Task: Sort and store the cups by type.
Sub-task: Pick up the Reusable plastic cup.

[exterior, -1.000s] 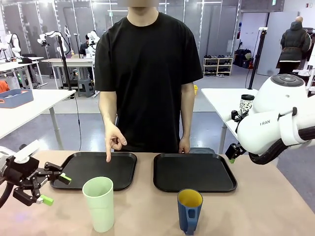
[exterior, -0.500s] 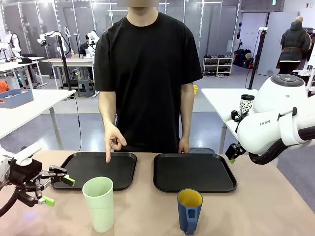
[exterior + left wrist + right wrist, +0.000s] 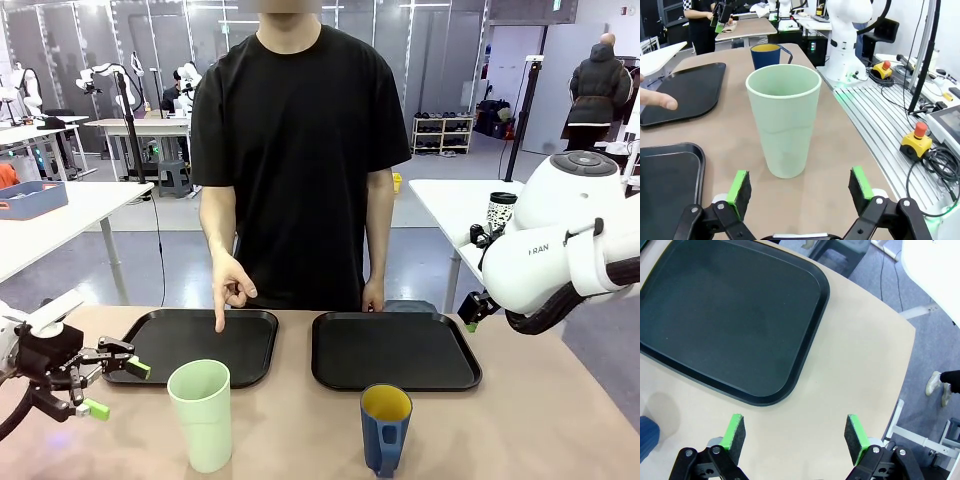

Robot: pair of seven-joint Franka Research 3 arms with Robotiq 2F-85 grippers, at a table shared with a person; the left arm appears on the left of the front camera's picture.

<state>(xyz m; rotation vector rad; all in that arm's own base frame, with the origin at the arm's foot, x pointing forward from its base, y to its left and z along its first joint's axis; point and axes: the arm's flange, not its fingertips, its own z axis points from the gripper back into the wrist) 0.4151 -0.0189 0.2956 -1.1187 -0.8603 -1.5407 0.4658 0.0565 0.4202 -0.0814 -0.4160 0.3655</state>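
Note:
The pale green tumbler [image 3: 201,415] stands upright near the table's front edge, left of centre. My left gripper [image 3: 117,388] is open just to its left, level with it, and the tumbler [image 3: 784,120] sits ahead of the spread fingers without touching them. The dark blue mug [image 3: 385,428] with yellow inside stands right of centre at the front; it also shows behind the tumbler as the mug [image 3: 767,54]. My right gripper [image 3: 795,435] hangs open and empty above bare table beside the right tray's corner. A sliver of the mug [image 3: 647,437] shows at that view's left edge.
Two black trays lie side by side at the far side: the left tray [image 3: 195,343] and the right tray [image 3: 395,350]. The person's hand [image 3: 228,290] points a finger down at the left tray. A white speckled cup [image 3: 500,210] stands on another table.
My left gripper has shifted slightly and its wrist has sunk a little beside the tumbler. The cups, the pointing hand and the right arm have not moved.

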